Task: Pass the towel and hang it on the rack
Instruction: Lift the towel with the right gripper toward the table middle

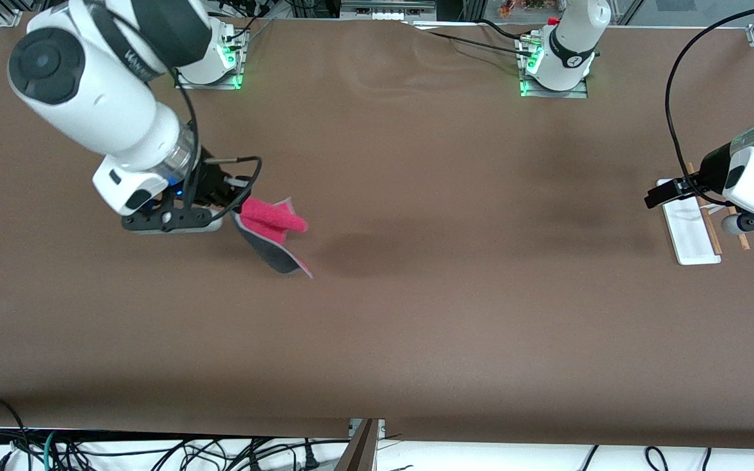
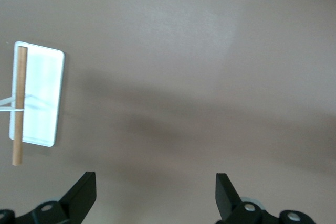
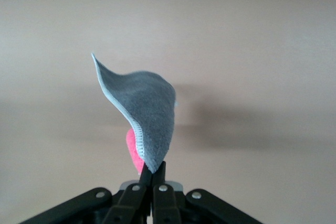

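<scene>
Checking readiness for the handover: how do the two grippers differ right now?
The right gripper is shut on the towel, held above the table toward the right arm's end; the left gripper is open and holds nothing. The left gripper is over the table beside the rack; the right is far from it. Both are off the table.

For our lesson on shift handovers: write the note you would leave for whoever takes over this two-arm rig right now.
Right gripper: shut on a corner of the towel, holding it in the air over the right arm's end of the table.
Left gripper: open, holding nothing, over the table beside the rack, which stands at the left arm's end.
Done: towel picked up.
Left: pass the towel to the left gripper, then hang it on the rack's rods.
</scene>
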Action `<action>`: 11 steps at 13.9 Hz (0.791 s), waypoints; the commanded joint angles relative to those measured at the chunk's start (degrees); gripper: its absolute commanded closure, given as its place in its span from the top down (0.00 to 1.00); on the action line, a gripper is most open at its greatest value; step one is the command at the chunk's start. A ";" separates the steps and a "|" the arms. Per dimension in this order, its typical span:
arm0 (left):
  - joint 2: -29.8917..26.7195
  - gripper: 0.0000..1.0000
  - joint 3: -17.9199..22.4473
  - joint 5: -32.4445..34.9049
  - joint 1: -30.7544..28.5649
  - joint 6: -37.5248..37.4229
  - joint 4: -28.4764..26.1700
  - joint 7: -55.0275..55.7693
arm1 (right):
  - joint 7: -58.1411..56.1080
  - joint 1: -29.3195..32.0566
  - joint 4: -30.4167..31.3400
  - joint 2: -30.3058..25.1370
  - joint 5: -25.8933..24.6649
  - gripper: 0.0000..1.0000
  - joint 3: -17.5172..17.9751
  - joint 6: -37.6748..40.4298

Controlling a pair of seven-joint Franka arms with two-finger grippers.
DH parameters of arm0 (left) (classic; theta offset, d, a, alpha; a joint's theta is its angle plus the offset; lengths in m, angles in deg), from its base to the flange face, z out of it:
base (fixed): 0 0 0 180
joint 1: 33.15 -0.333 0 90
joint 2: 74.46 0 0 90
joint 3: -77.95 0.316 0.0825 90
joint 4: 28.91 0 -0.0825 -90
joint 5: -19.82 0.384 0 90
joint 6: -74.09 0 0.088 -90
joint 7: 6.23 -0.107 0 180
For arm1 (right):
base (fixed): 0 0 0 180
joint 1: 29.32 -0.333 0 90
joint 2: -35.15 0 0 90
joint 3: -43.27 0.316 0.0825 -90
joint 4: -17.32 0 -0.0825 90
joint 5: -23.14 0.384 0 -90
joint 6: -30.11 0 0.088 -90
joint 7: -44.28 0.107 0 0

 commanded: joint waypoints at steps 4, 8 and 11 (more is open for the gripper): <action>2.27 1.00 -0.07 -5.61 1.71 -1.60 1.85 -5.08 | 8.57 -5.76 -1.23 1.22 2.47 0.00 4.31 -5.87; 4.72 1.00 -0.16 -13.96 1.97 -1.16 2.72 -14.04 | 12.17 -11.47 -1.23 3.59 2.39 0.00 4.31 -11.75; 6.57 1.00 -0.16 -19.34 3.54 1.81 3.08 -20.81 | 13.59 -15.08 -1.23 4.91 2.21 0.00 4.31 -14.93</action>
